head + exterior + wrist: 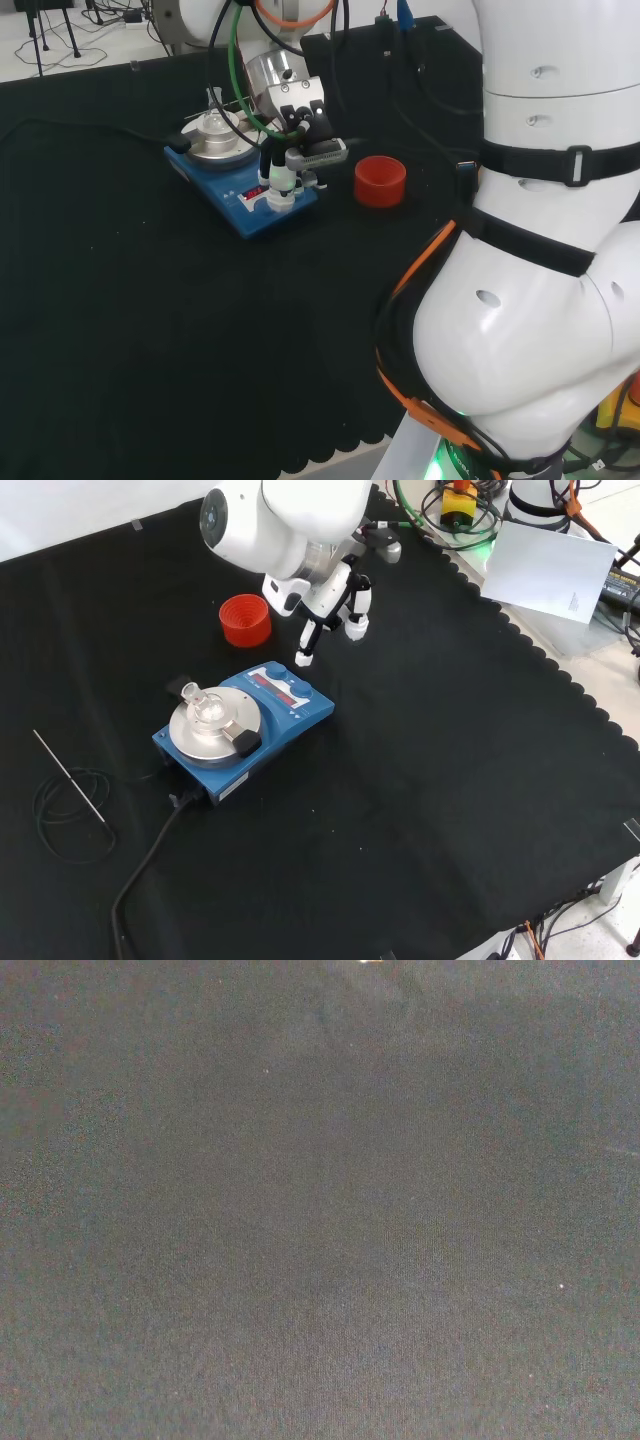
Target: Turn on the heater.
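The black cloth (420,810) covers the whole bench, and my arm's big white link (290,520) reaches in from the far side of the front view. The heater (245,730), a blue box with a round metal plate, sits left of centre in that view, its control panel turned toward the far right. A small clear glass piece (207,705) stands on the plate. A dark cable (150,865) runs from the heater's near-left corner toward the near edge. A red ribbed ring (245,620) stands just beyond the heater, apart from it.

My hand (325,605) hangs above the panel end of the heater, holding nothing, one finger extended downward with its tip (303,659) close over the blue knobs (286,672); I cannot tell whether it touches. In the head view a red display already glows on the panel.

The risk, as I judge it: the knobs sit close together, so a slightly off press could catch the wrong one, or slide off and shove the heater, tipping the glass.
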